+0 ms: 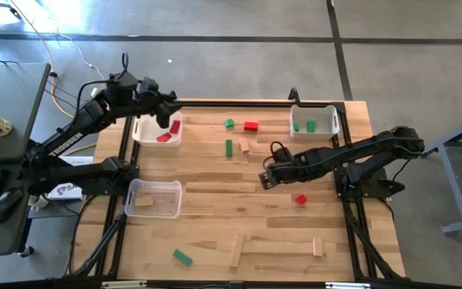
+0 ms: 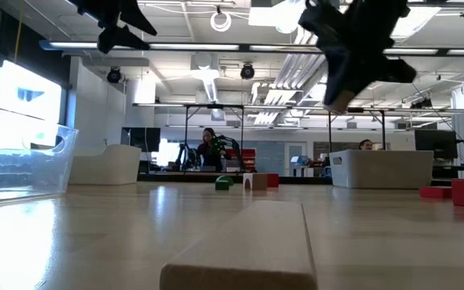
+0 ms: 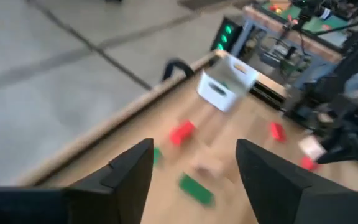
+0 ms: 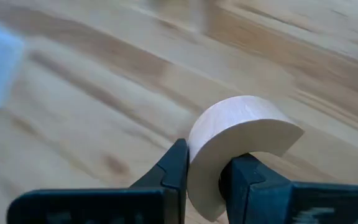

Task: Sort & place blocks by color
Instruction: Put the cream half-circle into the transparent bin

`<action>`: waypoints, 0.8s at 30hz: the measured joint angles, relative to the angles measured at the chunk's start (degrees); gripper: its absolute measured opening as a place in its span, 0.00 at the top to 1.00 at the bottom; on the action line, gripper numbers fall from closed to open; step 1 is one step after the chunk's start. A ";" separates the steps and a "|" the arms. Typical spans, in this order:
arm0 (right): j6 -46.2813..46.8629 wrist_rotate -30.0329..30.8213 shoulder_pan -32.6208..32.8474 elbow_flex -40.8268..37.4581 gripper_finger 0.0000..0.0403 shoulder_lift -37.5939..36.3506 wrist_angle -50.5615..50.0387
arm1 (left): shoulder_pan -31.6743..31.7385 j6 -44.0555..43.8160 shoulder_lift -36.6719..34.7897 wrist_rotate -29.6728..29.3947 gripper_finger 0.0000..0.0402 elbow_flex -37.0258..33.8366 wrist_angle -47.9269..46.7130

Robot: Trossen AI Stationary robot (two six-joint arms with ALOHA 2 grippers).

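Note:
My right gripper hangs over the middle of the table, shut on a plain wood half-round block. In the low view this block is well above the tabletop. My left gripper is open and holds nothing; it hovers beside the white bin with red blocks. Loose on the table lie red blocks, green blocks and plain wood bars. My right gripper pinches the half-round wood block between its two fingers, one on the outer curve and one inside the hollow, at the end nearest the wrist. The fingers come from the table's right side, slanting down. The block is lifted clear, its curved edge sticking out beyond the fingertips.
A white bin with green blocks stands at the far right. A clear bin holding one wood block stands at the left. A small green block and a wood block lie near the far middle.

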 joint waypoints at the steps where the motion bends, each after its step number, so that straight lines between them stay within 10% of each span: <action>1: -1.99 0.05 -0.01 0.00 0.89 0.00 2.34 | 0.00 -2.44 0.10 1.12 0.44 0.00 -1.13; 9: -18.46 0.03 -0.16 0.02 0.89 0.00 16.94 | -2.62 -8.51 0.15 11.53 0.43 0.00 -5.26; 24: -40.44 -0.28 -3.88 0.02 0.89 0.00 35.84 | -13.95 -26.10 2.07 7.62 0.43 0.00 -5.18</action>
